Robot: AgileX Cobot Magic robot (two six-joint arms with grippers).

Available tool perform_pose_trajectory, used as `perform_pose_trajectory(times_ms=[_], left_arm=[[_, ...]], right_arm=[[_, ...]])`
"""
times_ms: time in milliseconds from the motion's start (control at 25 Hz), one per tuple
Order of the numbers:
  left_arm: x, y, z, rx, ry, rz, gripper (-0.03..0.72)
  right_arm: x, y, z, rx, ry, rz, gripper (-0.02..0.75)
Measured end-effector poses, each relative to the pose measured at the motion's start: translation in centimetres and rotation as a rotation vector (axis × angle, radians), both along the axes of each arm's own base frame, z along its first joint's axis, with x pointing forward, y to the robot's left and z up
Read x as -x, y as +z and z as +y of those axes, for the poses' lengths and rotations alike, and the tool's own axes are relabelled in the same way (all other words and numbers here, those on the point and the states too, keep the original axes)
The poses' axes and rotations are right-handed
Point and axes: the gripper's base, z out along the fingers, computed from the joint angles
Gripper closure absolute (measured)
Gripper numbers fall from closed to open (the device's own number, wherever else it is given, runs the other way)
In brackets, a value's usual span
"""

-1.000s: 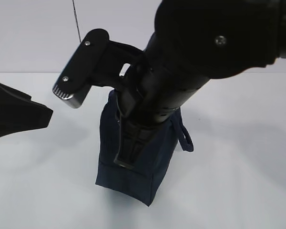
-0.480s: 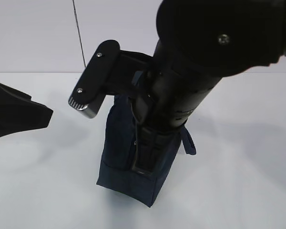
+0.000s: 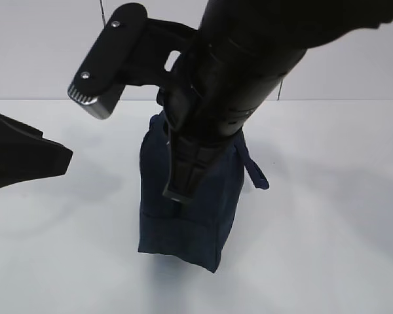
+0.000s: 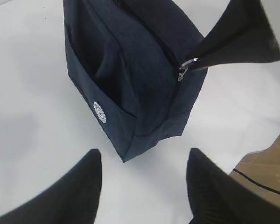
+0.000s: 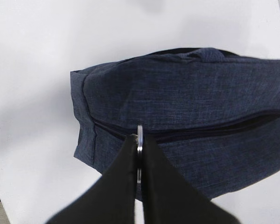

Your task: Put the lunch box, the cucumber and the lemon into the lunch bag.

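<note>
Left claw: at the lower edge of the left wrist view, spread wide, holding nothing, above the white table. Boxy dark navy fabric lunch bag: upright at centre of the exterior view, zipper drawn open. Right claw: in the lower middle of the right wrist view, pinched tight on the silver ring pull atop the bag.

The right arm hides the lunch bag's top in the exterior view; the right wrist view crops its right end.
</note>
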Motion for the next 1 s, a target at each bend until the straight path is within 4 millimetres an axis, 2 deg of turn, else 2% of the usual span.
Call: perform_pose_trajectory(times_ms=[800,1000], left_arm=[[-0.1,0.1,0.0,0.006,0.005,-0.011,0.285],[-0.2,0.2,0.0,0.017,0.013,-0.024,0.285]], right_arm=[[-0.6,0.3,-0.1,0.041,0.009,-0.059,0.717],[-1.1,-0.2,0.0,0.055,0.003,-0.062,0.717]])
